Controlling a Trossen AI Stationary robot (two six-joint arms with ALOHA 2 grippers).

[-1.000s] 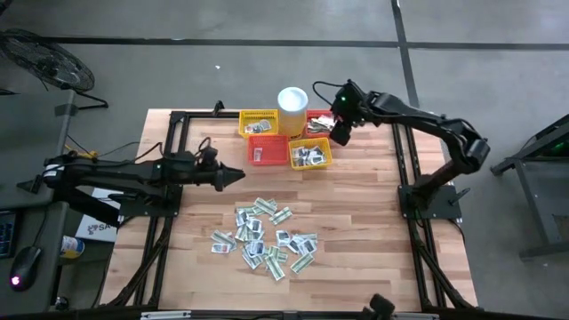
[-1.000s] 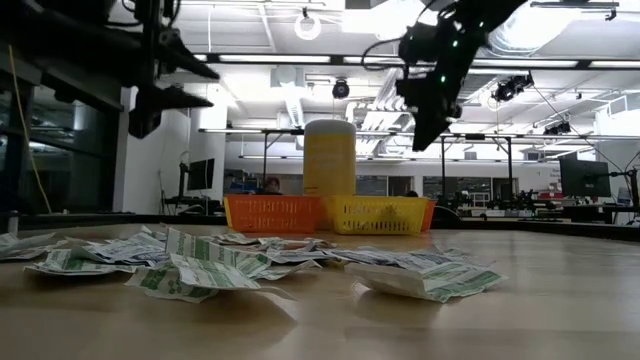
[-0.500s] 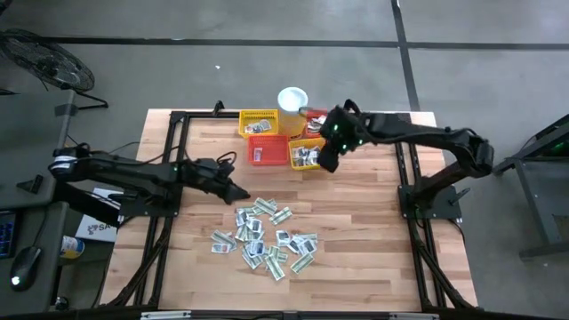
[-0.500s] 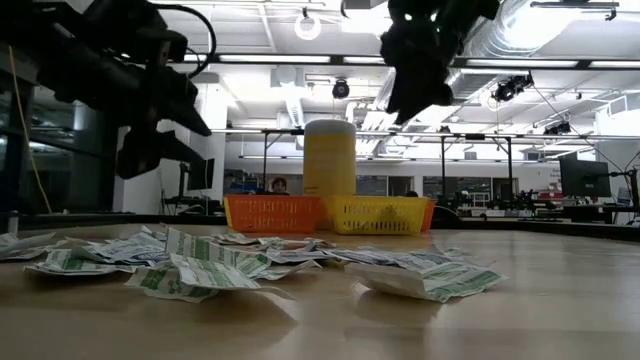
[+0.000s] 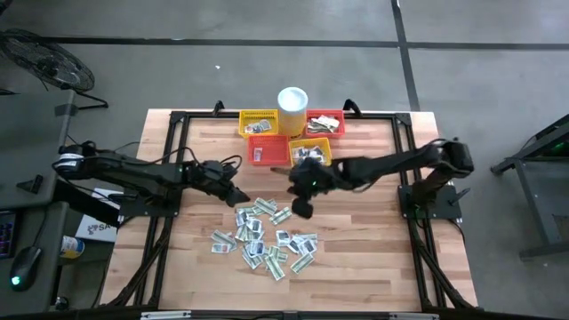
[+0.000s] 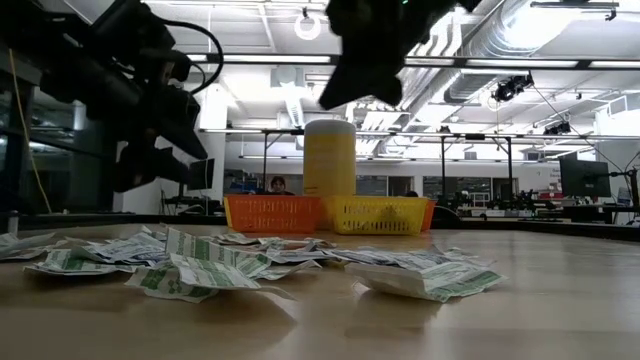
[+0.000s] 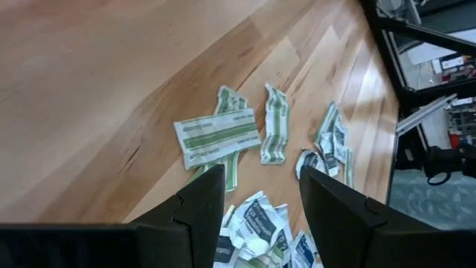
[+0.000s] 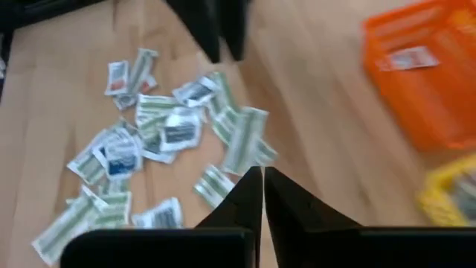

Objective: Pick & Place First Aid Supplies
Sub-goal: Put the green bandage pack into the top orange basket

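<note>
Lying beneath both fingers [image 8: 256, 195] (untouched): sachets [image 5: 264, 236]

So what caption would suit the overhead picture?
Both grippers, left open and right shut, hover over scattered sachets near baskets.
</note>
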